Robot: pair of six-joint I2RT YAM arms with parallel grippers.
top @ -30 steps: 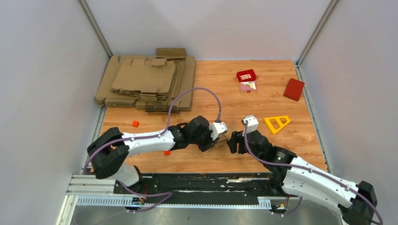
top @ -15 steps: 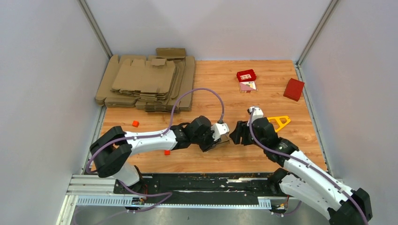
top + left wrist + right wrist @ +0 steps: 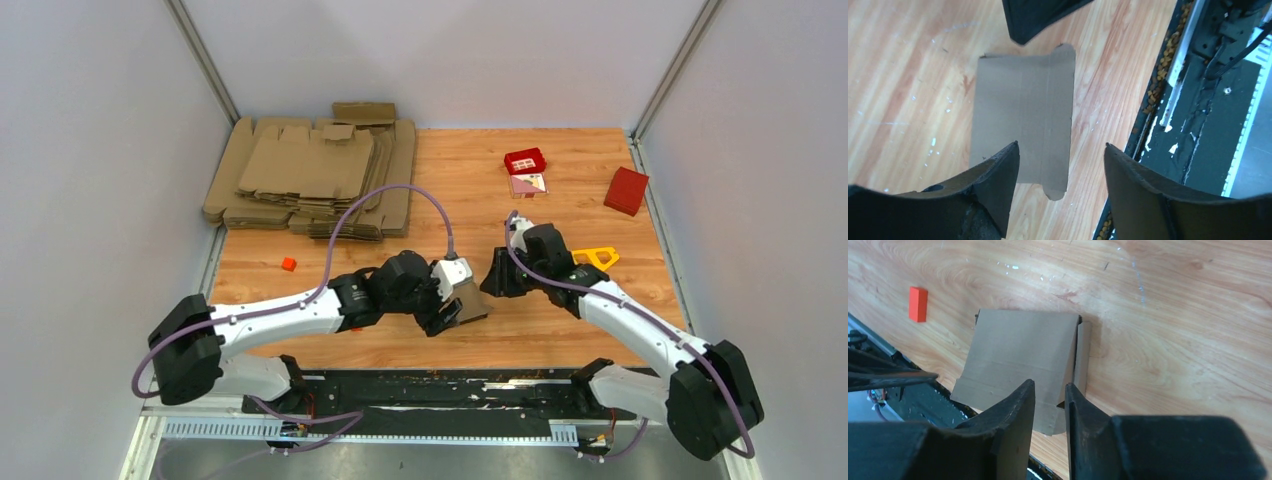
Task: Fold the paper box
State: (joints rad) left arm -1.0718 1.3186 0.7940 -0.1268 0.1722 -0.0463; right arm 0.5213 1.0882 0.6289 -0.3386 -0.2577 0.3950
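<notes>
My left gripper (image 3: 1062, 147) hung wide open, holding nothing, over the near end of the paper box (image 3: 1023, 115). The box lay flat on the table (image 3: 908, 75), its long axis running toward my right gripper (image 3: 1049, 385). That one's jaws were nearly together at the far end. They pinched no cardboard.

Wooden table (image 3: 560, 190), paper box (image 3: 470, 298), cardboard pile (image 3: 310, 175)

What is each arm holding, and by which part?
Left fingers open, holding nothing. Right fingers hang above an end edge of the paper box, holding nothing.
</notes>
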